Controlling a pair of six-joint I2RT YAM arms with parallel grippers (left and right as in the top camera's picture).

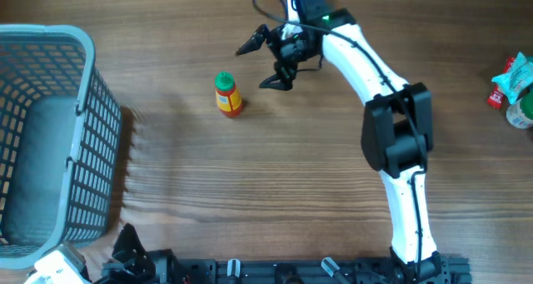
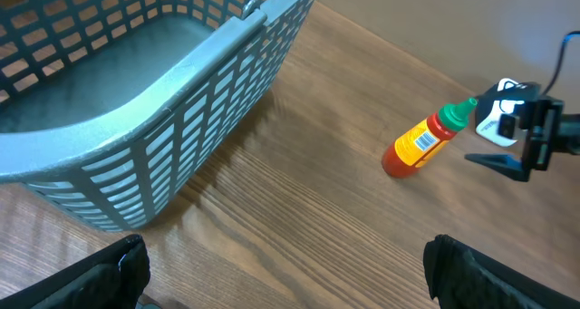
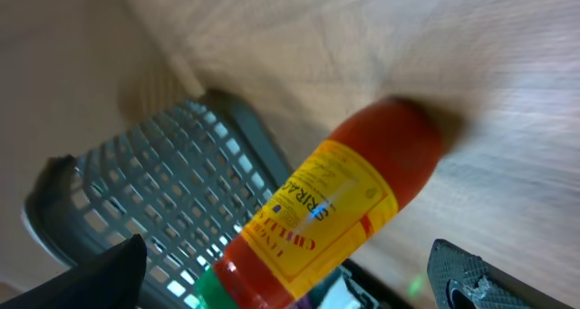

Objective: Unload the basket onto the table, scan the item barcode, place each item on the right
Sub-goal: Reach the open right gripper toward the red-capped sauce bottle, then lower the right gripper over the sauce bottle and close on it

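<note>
Overhead view: the sriracha bottle (image 1: 227, 96) sits on the wooden table (image 1: 250, 192) just ahead of the right gripper (image 1: 256, 66). The gripper's two fingers are spread wide and hold nothing. We see a clear gap between their tips and the bottle. In the right wrist view the bottle fills the space in front of the fingers, with its green cap nearest the camera and its red base farther off. We think it stands upright, but we cannot tell this for certain.

The left gripper (image 2: 285, 255) is also spread wide and empty, and the bottle is well ahead of it and to its right. The grey basket (image 2: 181, 155) lies just ahead of this gripper, on its left. On the yellow label, a white patch that we take for the barcode faces the left wrist camera.

We judge the bottle to be small, light and made of squeezable plastic. Its wall should be stiff enough to pinch but would give under a hard squeeze. The round, glossy body may twist or slip between flat pads, and a nudge at the cap could tip it over. We would grip across the middle of the body, away from the tapered cap, and keep the pads off the white patch.
</note>
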